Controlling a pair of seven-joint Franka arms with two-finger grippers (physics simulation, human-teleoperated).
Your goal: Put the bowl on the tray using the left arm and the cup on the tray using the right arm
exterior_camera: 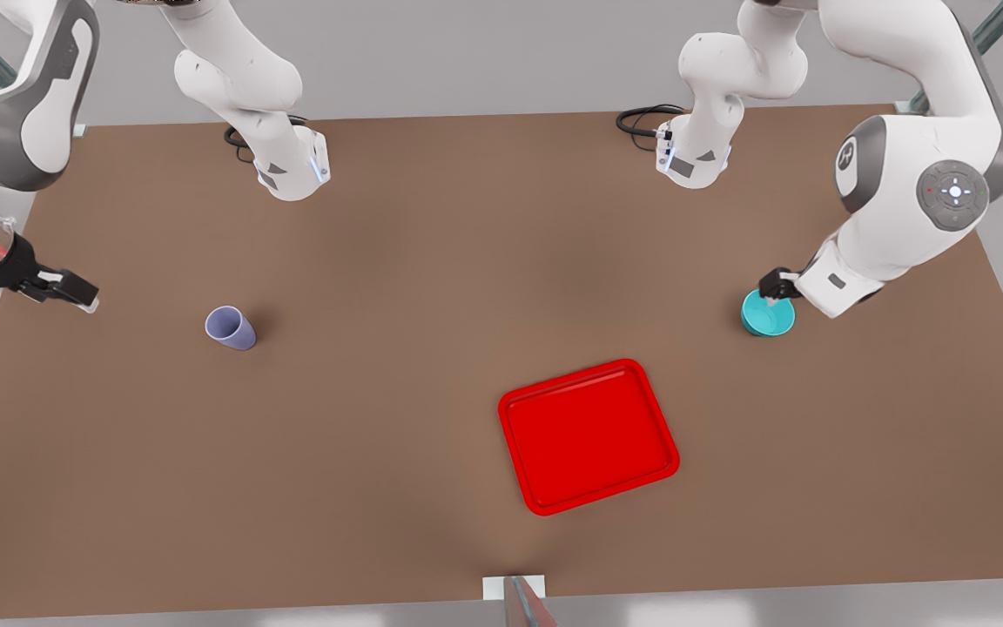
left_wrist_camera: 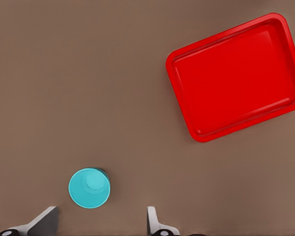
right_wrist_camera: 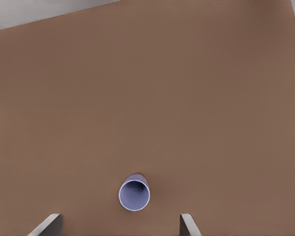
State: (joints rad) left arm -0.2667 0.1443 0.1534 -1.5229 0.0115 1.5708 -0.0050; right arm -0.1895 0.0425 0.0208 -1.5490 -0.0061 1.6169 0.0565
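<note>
Front view, right side: left gripper (exterior_camera: 778,287) hangs directly over the bowl (exterior_camera: 767,314), fingers spread, nothing held. Bowl — small, round, teal, plain — stands upright on the brown table (exterior_camera: 432,287), well apart from the tray (exterior_camera: 589,435). Tray — glossy red, rectangular with rounded corners and a low rim, bare — lies near the front edge, right of centre. Front view's left: right gripper (exterior_camera: 62,287) waits near the table's left edge, released; cup (exterior_camera: 231,328) — lavender-blue, tapered, no handle — stands upright well to its right, untouched, far from the tray.

Left wrist view: bowl (left_wrist_camera: 89,188) sits between the two fingertips (left_wrist_camera: 151,219) but closer to one than the other; tray (left_wrist_camera: 237,76) lies well beyond. Step in hand, as judged: grasping the bowl. Best done by centring the fingers across the rim, or pinching one wall, then lowering fully before closing — an off-centre close could nudge the light bowl aside. Lift clear of the tray's rim before setting down.

Right wrist view: cup (right_wrist_camera: 134,193), dark inside, lies ahead between the parted fingertips (right_wrist_camera: 187,223), not yet reached.
</note>
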